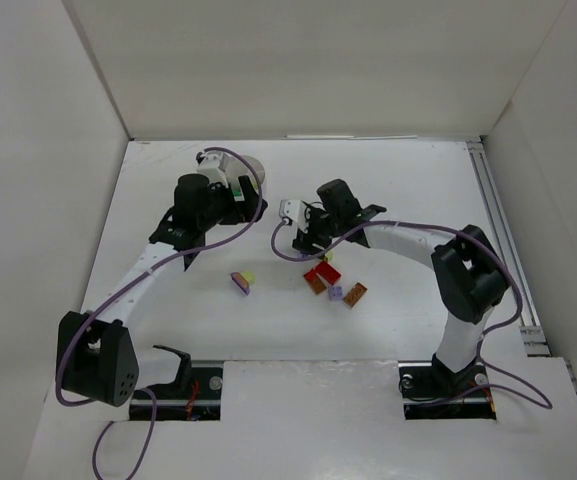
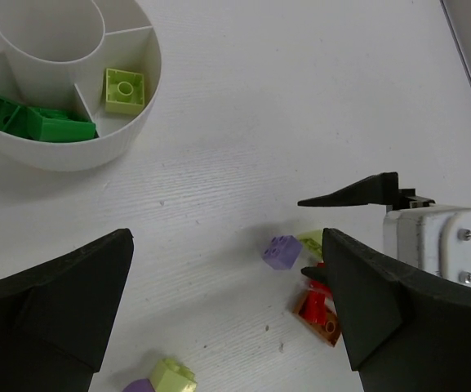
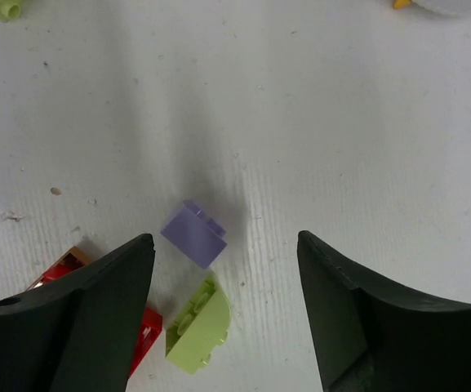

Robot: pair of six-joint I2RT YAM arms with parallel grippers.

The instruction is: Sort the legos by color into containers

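Between the spread fingers of the right gripper (image 3: 225, 241), which is released and holds nothing, a lilac brick (image 3: 194, 234) lies on the white table (image 3: 341, 122). Just back from it toward the wrist sits a pale yellow-green brick (image 3: 198, 322). Beside that, partly hidden under one finger, are a red brick (image 3: 144, 333) and an orange-brown brick (image 3: 70, 258). Ahead of these fingertips the table is bare.

The left gripper (image 2: 227, 245) is likewise wide open and empty. Ahead of it and off to one side stands the white dish (image 2: 80, 155). One wedge holds green bricks (image 2: 39, 122), and the next wedge holds a single yellow-green square brick (image 2: 125, 90). On the other side, the right gripper's black finger and white body stand in front of the loose cluster and cover part of it. Close to the left wrist, a lilac and yellow-green pair (image 2: 170, 377) lies apart from the rest.

From overhead, the left gripper (image 1: 236, 190) is just beside the dish, which sits near the table's far edge. White side walls (image 1: 28, 200) enclose the table, and a metal rail (image 1: 498, 230) runs along the far side of the right arm. Open table lies between the two clusters.
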